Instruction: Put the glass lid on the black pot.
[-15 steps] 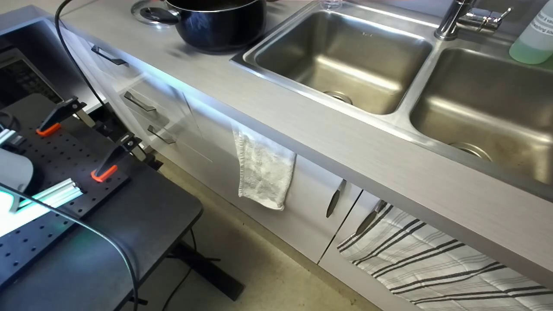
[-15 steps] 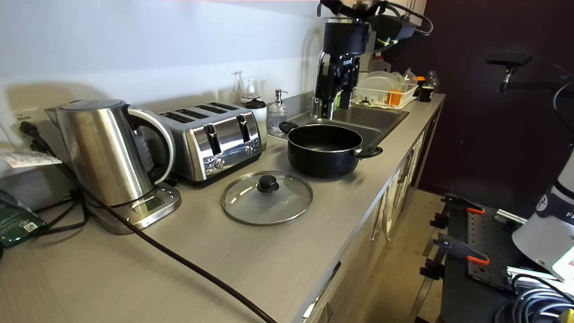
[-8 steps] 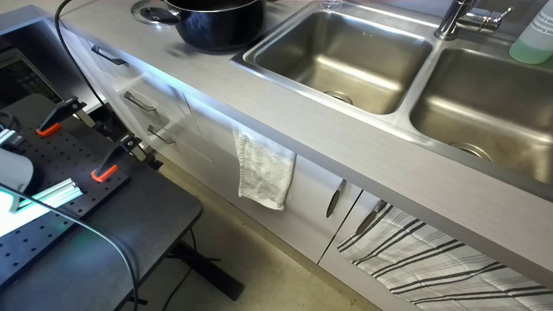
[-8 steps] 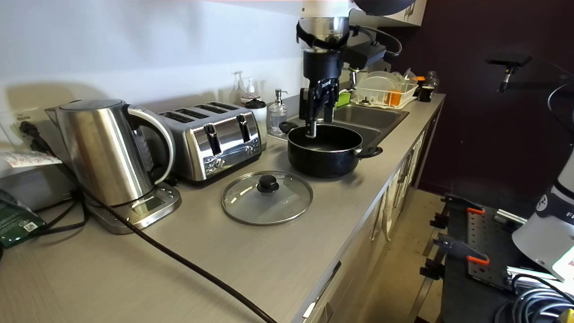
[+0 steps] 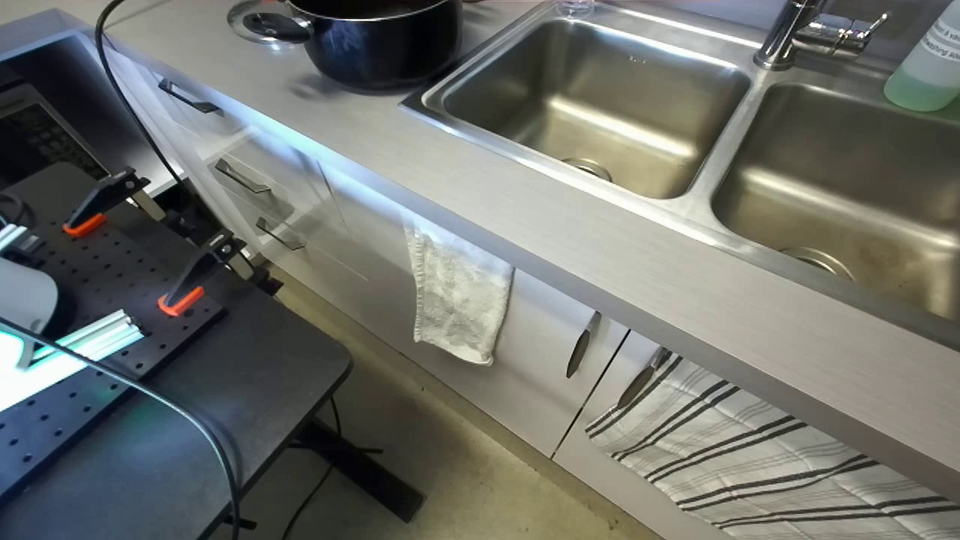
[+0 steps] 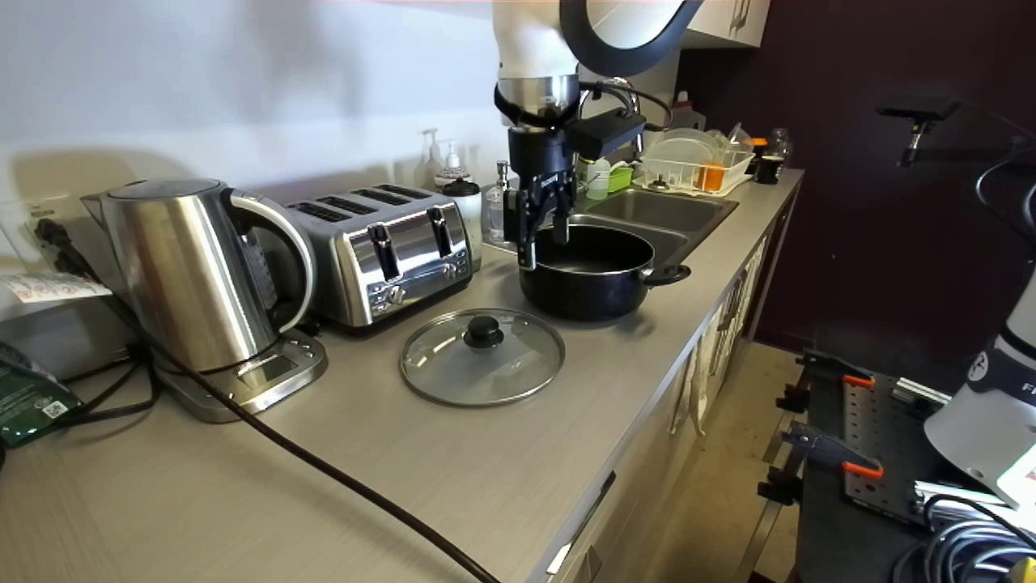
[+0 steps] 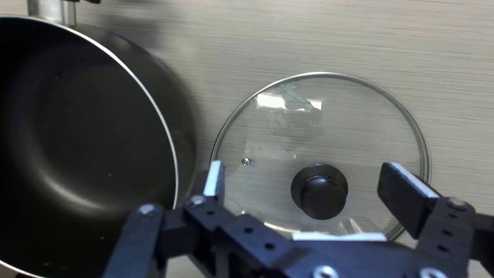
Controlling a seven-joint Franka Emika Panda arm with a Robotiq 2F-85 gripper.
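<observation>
Lid [image 6: 479, 368], round, lies flat on our worktop [image 6: 388, 453] beside the pot [image 6: 587, 293], knob [image 6: 484, 330] pointing up, and we have the tool [image 6: 544, 248] spread wide, clear of the knob.

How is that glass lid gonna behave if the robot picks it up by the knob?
The glass lid should stay rigid, yet might chip if knocked, since it looks like clear glass. Its smooth, rounded black knob could let the lid swivel if pinched loosely. Lying flat, knob up, it would probably slide rather than roll if nudged.
</observation>
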